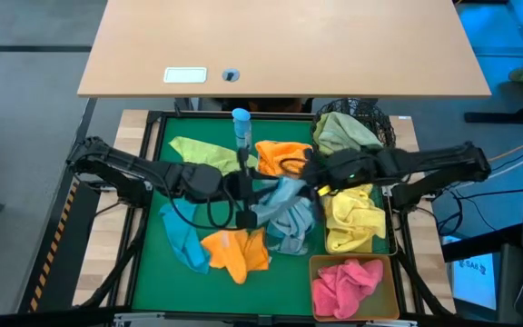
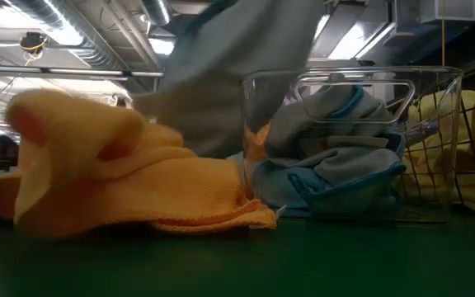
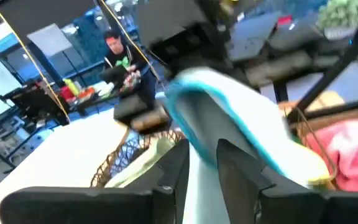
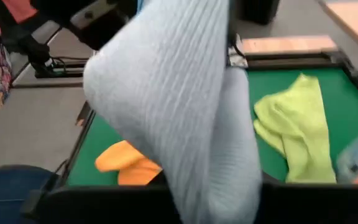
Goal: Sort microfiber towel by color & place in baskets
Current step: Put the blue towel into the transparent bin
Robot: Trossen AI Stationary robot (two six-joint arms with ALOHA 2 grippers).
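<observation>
From where I stand the left gripper (image 1: 243, 193) hangs mid-counter with its jaws partly parted beside a grey-blue towel (image 1: 284, 204), while the right gripper (image 1: 314, 180) has its jaws closed on that same cloth over the clear tub (image 2: 349, 140). The towel looks light, limp and a bit clingy, so I'd pinch a bunched fold or a corner and expect the rest to trail. Room is tight: teal towel (image 1: 184, 243) and orange towel (image 1: 237, 252) lie loose at left, a bottle (image 1: 241, 127) stands just behind, and baskets crowd the right edge.
</observation>
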